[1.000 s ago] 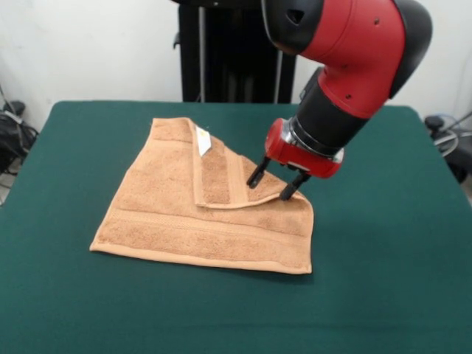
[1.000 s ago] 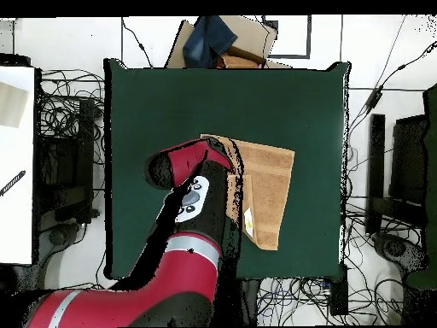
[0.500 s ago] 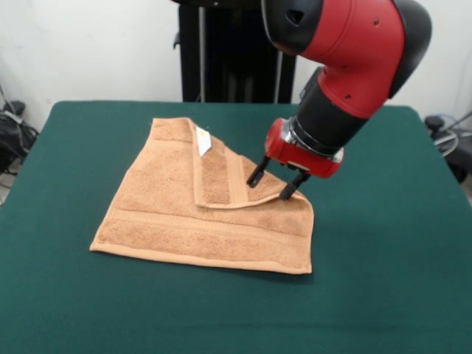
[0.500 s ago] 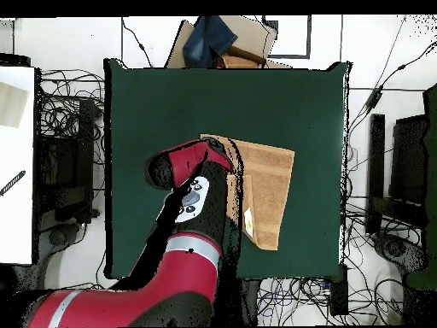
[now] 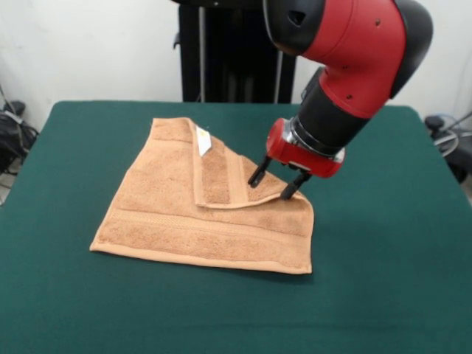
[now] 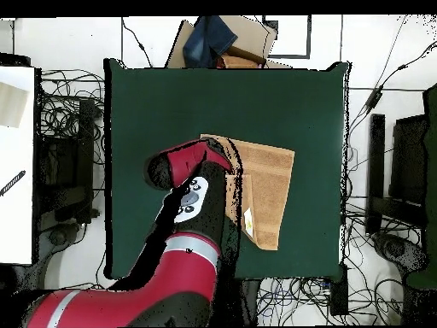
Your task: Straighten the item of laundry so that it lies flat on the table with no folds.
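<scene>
Two fingers point(image 5: 258, 173) straddle folded towel point(image 5: 177, 221) corner, spread apart.

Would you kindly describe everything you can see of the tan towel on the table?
The towel is light-brown terry cloth with woven border bands and a small white tag. It lies on the green table, mostly flat, but one corner is folded over onto the middle, forming a raised triangular flap. The gripper stands open at the flap's tip, a finger on each side of it; whether they touch the cloth is unclear.
</scene>
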You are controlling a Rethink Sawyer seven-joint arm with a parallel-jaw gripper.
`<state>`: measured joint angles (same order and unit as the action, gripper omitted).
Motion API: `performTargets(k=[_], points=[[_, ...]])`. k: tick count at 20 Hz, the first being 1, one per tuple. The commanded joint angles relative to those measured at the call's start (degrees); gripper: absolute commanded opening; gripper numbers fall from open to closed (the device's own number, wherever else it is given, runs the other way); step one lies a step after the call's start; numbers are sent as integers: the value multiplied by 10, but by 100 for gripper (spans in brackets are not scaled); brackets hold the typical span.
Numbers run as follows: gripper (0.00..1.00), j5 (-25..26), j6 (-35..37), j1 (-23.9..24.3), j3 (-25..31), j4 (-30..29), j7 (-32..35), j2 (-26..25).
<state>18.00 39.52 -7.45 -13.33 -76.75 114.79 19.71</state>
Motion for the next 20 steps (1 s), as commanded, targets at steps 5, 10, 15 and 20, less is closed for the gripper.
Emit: performTargets(k=[5, 10, 15, 20], points=[[100, -18, -18, -8, 49, -51, 78, -50], [100, -12, -12, -7, 42, -49, 71, -47], [100, -7, 5, -2, 37, -50, 50, -33], [100, -2, 11, -10, 30, -56, 48, -17]])
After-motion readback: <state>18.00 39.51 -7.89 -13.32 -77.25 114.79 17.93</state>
